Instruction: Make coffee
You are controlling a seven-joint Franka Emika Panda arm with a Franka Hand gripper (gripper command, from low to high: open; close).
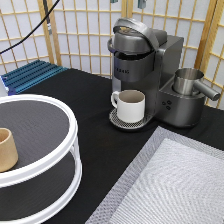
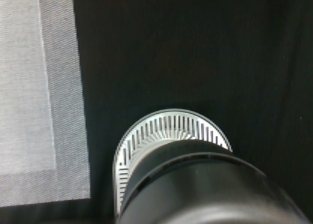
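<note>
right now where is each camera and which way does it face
Exterior view: fixed off the arm, looking down across the black table at the coffee machine, the white mug on its drip tray, the two-tier turntable and the grey mat. The gripper does not show.
Wrist view: on the hand above the machine, looking straight down at the machine's dark top, the drip tray and the mat. No fingers show.
Shared: coffee machine, drip tray, mat, table.
</note>
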